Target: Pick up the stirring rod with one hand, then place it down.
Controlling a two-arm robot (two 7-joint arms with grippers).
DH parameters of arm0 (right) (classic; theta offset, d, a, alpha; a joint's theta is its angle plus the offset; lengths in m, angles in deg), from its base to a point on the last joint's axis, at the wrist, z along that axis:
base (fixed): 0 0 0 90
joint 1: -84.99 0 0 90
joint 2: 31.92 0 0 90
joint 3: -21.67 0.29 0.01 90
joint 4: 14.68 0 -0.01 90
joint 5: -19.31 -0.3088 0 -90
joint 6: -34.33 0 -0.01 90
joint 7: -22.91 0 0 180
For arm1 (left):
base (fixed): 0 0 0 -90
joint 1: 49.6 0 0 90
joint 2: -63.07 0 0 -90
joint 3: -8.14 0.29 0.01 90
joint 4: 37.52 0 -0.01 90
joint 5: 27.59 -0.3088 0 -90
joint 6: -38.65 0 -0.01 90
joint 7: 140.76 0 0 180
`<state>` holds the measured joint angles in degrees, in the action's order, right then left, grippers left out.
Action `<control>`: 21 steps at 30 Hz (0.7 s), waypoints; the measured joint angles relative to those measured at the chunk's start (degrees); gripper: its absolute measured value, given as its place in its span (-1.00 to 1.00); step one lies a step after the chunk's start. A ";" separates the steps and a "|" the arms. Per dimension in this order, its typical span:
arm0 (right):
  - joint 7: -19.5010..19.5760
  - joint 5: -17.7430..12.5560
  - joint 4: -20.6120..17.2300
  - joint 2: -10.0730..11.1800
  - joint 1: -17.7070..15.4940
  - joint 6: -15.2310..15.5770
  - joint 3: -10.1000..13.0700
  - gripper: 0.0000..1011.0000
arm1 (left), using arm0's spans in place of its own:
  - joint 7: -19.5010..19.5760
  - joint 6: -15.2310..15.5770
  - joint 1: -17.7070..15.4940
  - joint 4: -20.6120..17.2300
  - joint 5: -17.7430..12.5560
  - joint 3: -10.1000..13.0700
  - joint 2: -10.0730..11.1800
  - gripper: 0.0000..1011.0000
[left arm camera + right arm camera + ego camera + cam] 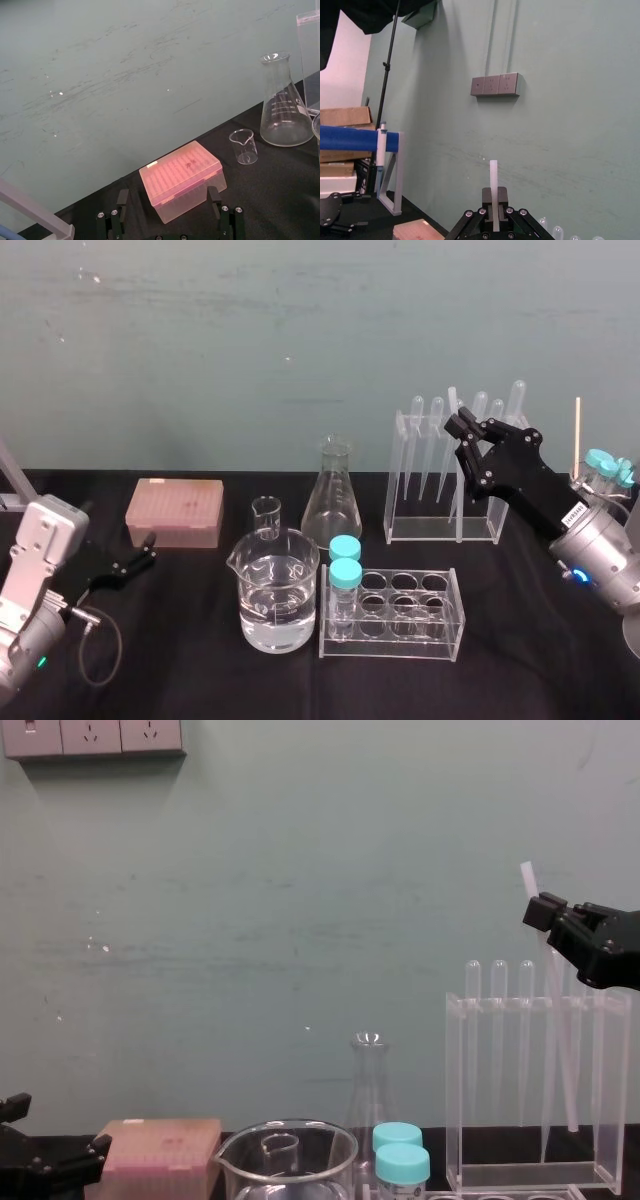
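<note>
My right gripper (545,913) clamps the stirring rod (560,1050) near its top. Its tilted lower end may snag the pipette rack (500,1004). My left gripper (149,550) sits idle, fingers spread, by the pink box (173,512).

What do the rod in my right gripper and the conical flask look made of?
Stirring rod, pinched in the right gripper: translucent milky white, matte, likely plastic, possibly frosted glass. Conical flask: clear, glossy, printed graduations, rolled lip, probably glass. Left gripper sits open near the pink box.
</note>
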<state>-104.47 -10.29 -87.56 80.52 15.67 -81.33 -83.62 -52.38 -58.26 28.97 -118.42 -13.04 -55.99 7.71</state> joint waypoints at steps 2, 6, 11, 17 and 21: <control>-0.03 -0.02 -0.02 0.00 0.01 -0.02 -0.01 -0.89 | 0.00 0.00 0.00 0.00 0.00 0.00 0.00 0.98; -0.07 -0.04 -0.04 0.00 0.03 -0.04 -0.03 -0.89 | 0.00 0.00 0.00 0.00 0.00 0.00 0.00 0.98; -0.11 -0.07 -0.06 0.00 0.06 -0.07 -0.04 -0.89 | 0.00 0.00 0.00 0.00 0.00 0.00 0.00 0.98; -0.14 -0.10 -0.06 0.00 0.06 -0.10 -0.04 -0.89 | 0.00 0.00 0.00 0.00 0.00 0.00 0.00 0.98; -0.17 -0.12 -0.06 0.00 0.06 -0.10 -0.04 -0.89 | 0.00 0.00 0.00 0.00 0.00 0.00 0.00 0.98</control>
<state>-104.64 -10.40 -87.62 80.52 15.73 -81.44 -83.66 -52.38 -58.26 28.97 -118.42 -13.04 -55.99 7.71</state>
